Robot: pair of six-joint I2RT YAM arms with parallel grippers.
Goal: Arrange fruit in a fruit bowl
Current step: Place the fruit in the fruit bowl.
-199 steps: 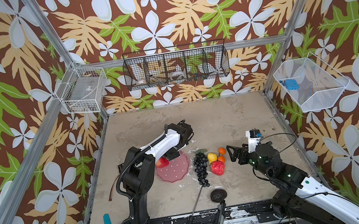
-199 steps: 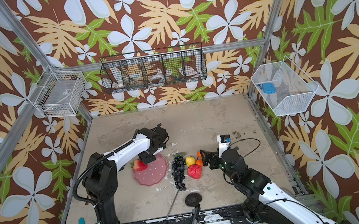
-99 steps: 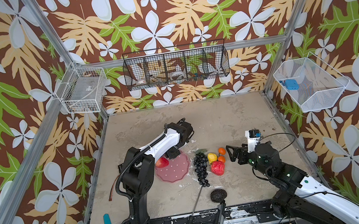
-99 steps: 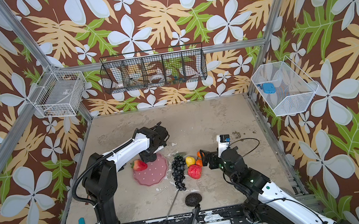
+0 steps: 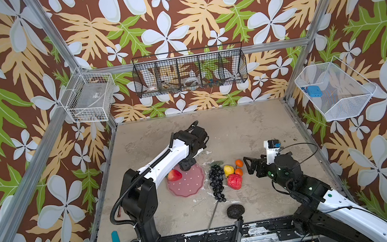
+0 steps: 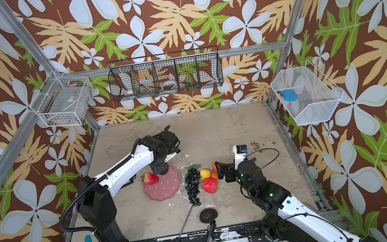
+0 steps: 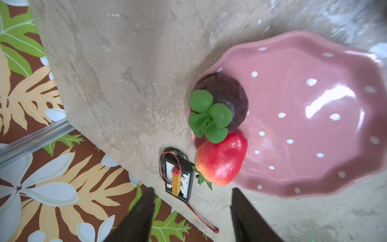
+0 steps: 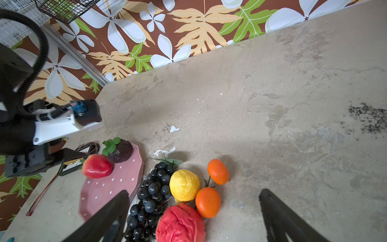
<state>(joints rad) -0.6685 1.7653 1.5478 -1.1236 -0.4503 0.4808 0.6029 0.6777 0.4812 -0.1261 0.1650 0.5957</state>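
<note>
Left gripper (image 7: 192, 189), right gripper (image 8: 194, 191): jaws apart, empty. Grapes (image 8: 154, 188) by the bowl (image 8: 104, 189) edge look light, floppy, slick; I'd pinch mid-bunch across the width

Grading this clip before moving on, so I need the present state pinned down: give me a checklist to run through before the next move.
1. The left tool is empty, jaws apart: ok.
2. The dark green-topped mangosteen sits inside the pink white-dotted scalloped dish: ok, at its edge.
3. The smooth red apple lies fully inside the dish: not ok, it overhangs the rim.
4. The right tool is open and empty: ok.
5. The dish has bare room in its middle: ok.
6. All fruit is in the dish: not ok; the black grape bunch, yellow lemon, two small oranges, crinkled red apple and dark bumpy avocado lie on the table.
</note>
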